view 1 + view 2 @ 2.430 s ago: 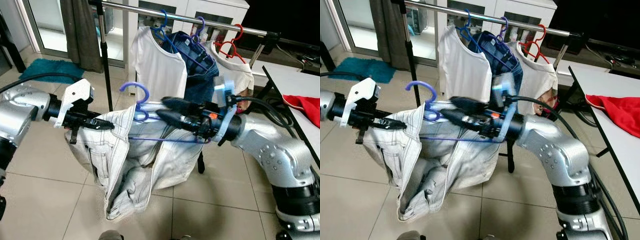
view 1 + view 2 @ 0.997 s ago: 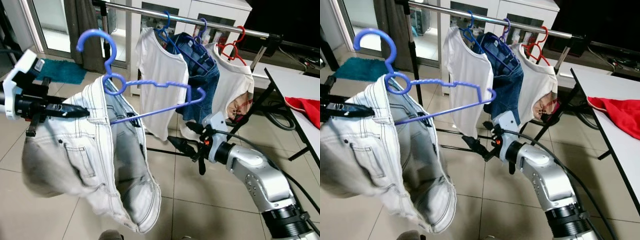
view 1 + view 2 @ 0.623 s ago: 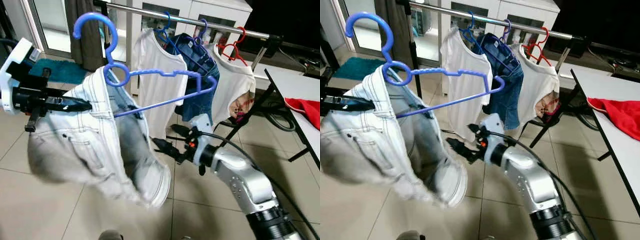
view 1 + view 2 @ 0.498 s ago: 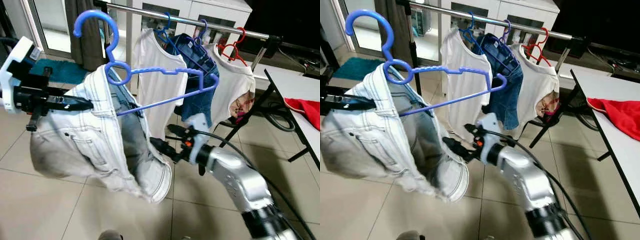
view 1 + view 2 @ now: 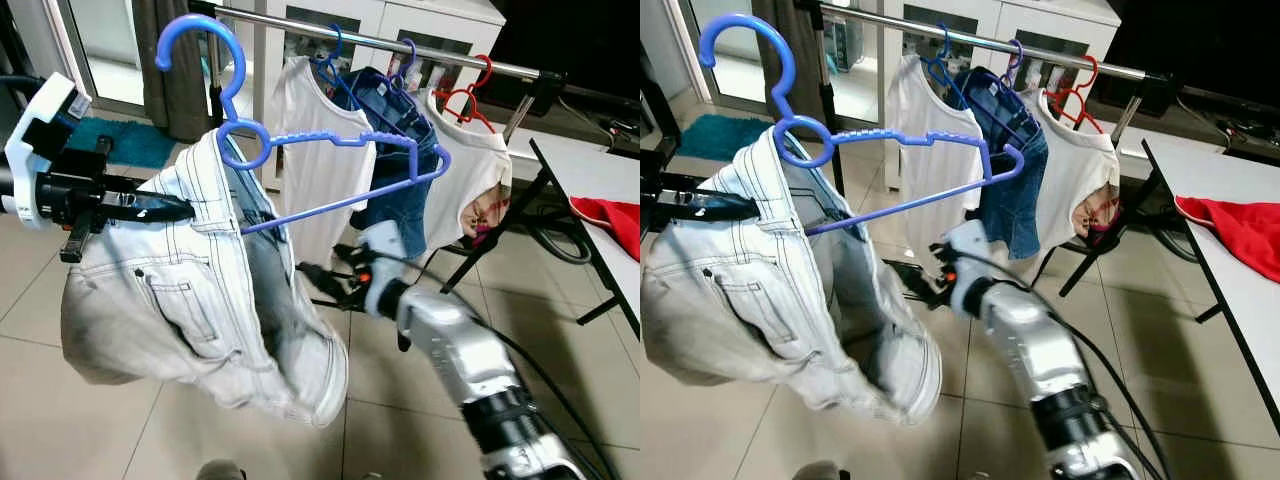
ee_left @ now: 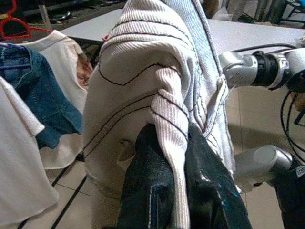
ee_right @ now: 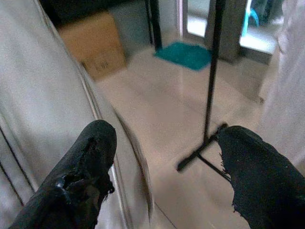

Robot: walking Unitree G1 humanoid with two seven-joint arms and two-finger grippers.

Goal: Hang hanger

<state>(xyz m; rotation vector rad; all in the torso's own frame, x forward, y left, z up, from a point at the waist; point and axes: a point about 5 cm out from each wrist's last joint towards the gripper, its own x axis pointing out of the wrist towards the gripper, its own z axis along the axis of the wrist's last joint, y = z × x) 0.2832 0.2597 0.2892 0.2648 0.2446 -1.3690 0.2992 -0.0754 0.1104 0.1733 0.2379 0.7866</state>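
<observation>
A steel garment rail (image 5: 400,45) crosses the back of the room; on it hang a white T-shirt (image 5: 315,150) on a blue hook, a pair of dark blue jeans (image 5: 395,150) and a second white shirt (image 5: 470,170) on a red hanger (image 5: 472,95); the floor (image 5: 100,420) is pale tile, with a teal mat (image 5: 130,140) by the glass door and a red cloth (image 5: 610,215) on the white tabletop (image 5: 580,170) at the right.

The blue hanger (image 5: 330,170) is raised in front of the rail, its hook free in the air and short of the bar; light washed jeans (image 5: 200,300) drape from it in a bunch; the left claw (image 5: 165,208) is clamped on the jeans' waistband just beside the hanger's neck, the fabric pinched tight between its fingers (image 6: 147,191); the right claw (image 7: 162,162) sits lower, beside the hanging denim, its fingers spread wide and holding nothing.
</observation>
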